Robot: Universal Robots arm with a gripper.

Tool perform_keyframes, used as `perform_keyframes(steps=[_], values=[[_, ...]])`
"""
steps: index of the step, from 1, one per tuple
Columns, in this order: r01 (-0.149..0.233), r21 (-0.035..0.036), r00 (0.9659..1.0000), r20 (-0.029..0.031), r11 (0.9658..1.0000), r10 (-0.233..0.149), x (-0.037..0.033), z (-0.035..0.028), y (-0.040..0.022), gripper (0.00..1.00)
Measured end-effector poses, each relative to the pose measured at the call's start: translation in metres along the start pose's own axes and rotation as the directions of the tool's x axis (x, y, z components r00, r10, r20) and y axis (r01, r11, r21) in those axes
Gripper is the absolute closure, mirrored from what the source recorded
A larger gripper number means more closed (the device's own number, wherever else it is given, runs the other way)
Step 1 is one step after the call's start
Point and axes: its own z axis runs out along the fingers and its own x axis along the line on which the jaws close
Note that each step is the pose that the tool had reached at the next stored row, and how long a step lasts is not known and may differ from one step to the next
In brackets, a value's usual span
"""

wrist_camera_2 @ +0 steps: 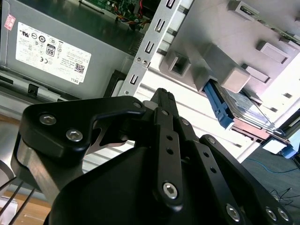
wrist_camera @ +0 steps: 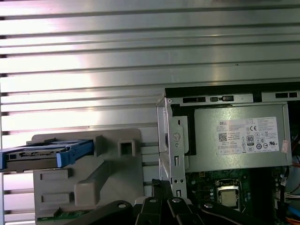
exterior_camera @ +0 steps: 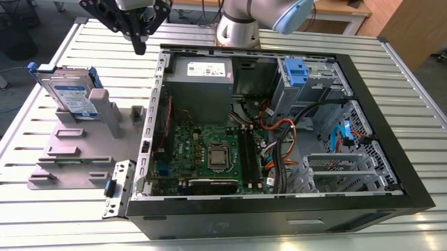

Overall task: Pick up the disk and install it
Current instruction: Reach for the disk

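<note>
**Empty gripper hangs clear of disk parked in stand**

The gripper (exterior_camera: 140, 48), fingers drawn together on nothing, hangs above the slatted table (exterior_camera: 412, 73), just outside the back corner of the open computer case (exterior_camera: 391, 130). The disk (exterior_camera: 73, 99) is well apart from it, toward the exterior view's left and lower down. It stands on edge in the grey slotted stand (exterior_camera: 77, 151), label facing out, its blue frame showing at the top. In the first wrist view the disk (wrist_camera: 33, 157) appears edge-on as a thin strip whose long line runs along the table's slats, its upper edge free and untouched
</note>
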Motion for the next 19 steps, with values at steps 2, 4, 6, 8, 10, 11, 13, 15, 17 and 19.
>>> perform_keyframes(steps=[2,4,6,8,10,11,13,15,17,19], values=[[0.0,-0.0001,1.0,0.0001,1.0,0.0,0.0004,0.0,0.0,0.89],[0.0,0.0,1.0,0.0,1.0,0.0,0.0007,0.0,0.0,0.89],[0.0,0.0,1.0,0.0,1.0,0.0,0.0011,0.0,-0.0001,0.89],[0.0,0.0,1.0,0.0,1.0,0.0,0.0014,0.0,-0.0001,0.89],[0.0,0.0,1.0,0.0,1.0,0.0,0.0079,-0.0002,-0.0006,0.89],[0.0,0.0,1.0,0.0,1.0,0.0,0.0079,-0.0002,-0.0006,0.89],[0.0,0.0,1.0,0.0,1.0,0.0,0.008,-0.0002,-0.0006,0.89],[0.0,0.0,1.0,0.0,1.0,0.0,0.008,-0.0002,-0.0006,0.89],[0.0,0.0,1.0,0.0,1.0,0.0,0.008,-0.0002,-0.0006,0.89],[0.0,0.0,1.0,0.0001,1.0,0.0,0.0082,-0.0002,-0.0006,0.89]])
